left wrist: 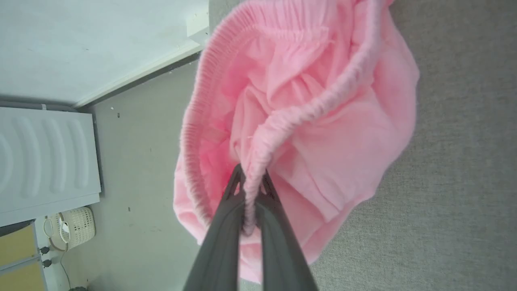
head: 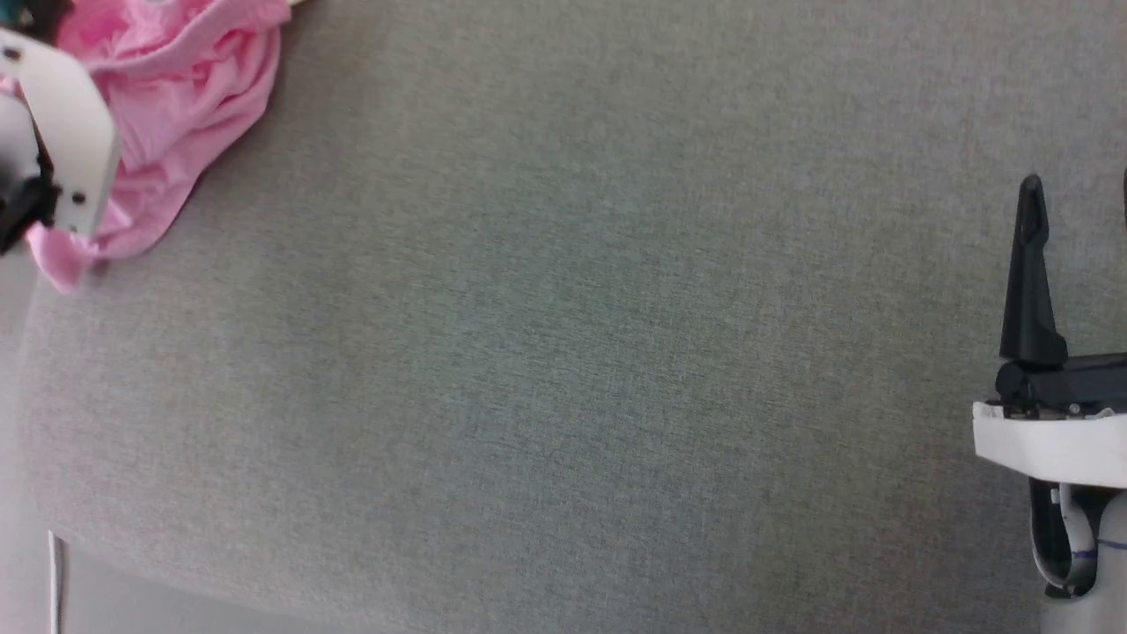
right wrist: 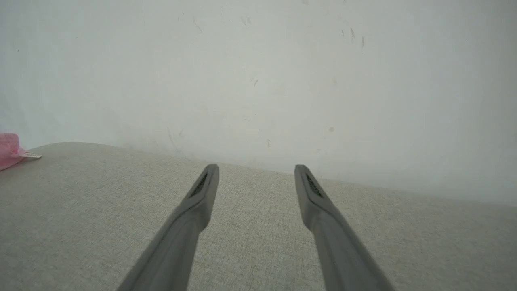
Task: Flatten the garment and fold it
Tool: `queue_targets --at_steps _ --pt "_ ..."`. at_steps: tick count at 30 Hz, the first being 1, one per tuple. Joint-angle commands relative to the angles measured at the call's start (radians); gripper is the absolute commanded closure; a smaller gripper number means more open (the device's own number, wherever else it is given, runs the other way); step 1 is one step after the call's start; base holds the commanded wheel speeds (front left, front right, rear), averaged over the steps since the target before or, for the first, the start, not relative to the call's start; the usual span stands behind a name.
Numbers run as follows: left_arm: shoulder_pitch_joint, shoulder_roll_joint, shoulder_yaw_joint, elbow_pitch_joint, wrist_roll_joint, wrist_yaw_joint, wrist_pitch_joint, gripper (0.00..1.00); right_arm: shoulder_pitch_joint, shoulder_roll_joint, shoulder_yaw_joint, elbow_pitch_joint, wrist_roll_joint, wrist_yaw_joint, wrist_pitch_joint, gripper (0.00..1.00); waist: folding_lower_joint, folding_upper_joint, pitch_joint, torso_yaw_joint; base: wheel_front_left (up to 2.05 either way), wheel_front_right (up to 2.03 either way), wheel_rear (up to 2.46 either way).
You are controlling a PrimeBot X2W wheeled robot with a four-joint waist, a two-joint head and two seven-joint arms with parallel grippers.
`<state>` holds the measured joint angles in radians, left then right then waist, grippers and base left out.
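Grey woven cloth covers the wide counter [head: 563, 352]. At its far left edge the pink garment [head: 185, 97] lies bunched and crumpled, and its gathered waistband [left wrist: 291, 117] gapes open in a loose loop. The left gripper [left wrist: 252, 178] is clamped on a stretch of that waistband, both fingers pinched tight around it. Well apart, low over the counter's right side, the right gripper [right wrist: 256, 169] has its fingers spread wide. A small white label [right wrist: 31, 155] pokes out from the garment's edge.

Pink garment [left wrist: 307, 121] — crumpled (waistband gathered, bunched)
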<state>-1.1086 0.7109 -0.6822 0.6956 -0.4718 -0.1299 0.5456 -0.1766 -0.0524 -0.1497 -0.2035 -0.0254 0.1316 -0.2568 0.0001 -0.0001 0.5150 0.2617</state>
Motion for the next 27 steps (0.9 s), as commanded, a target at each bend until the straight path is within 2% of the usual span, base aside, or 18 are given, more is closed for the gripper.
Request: queue_targets --at_steps 1,7,13,21,27 --pt "-0.033 -0.001 -0.014 -0.008 0.018 -0.001 -0.034 1.0 0.015 0.002 -0.001 0.007 0.008 -0.001 -0.005 0.0 -0.0001 0.0001 -0.082 0.022 0.0 0.0 0.0" --pt "-0.141 -0.026 -0.1 -0.069 0.084 -0.001 -0.149 1.0 0.065 0.002 -0.004 0.027 0.044 -0.001 -0.005 0.0 -0.0001 0.0001 -0.195 0.009 0.0 0.0 0.0" --pt "-0.236 -0.089 -0.193 -0.157 0.069 -0.001 -0.203 1.0 0.095 0.002 -0.006 0.04 0.079 -0.001 -0.005 0.0 -0.0001 0.0001 -0.27 -0.054 0.0 0.0 0.0" --pt "-0.294 -0.224 -0.292 -0.244 0.003 -0.001 -0.245 1.0 0.102 0.002 0.0 0.049 0.117 -0.001 -0.005 0.0 -0.0001 0.0001 -0.291 -0.219 0.0 0.0 0.0" --pt "-0.216 -0.333 -0.353 -0.198 -0.039 -0.001 -0.295 1.0 0.096 0.002 -0.002 0.056 0.145 -0.001 -0.005 0.0 -0.0001 0.0001 -0.266 -0.358 0.0 0.0 0.0"
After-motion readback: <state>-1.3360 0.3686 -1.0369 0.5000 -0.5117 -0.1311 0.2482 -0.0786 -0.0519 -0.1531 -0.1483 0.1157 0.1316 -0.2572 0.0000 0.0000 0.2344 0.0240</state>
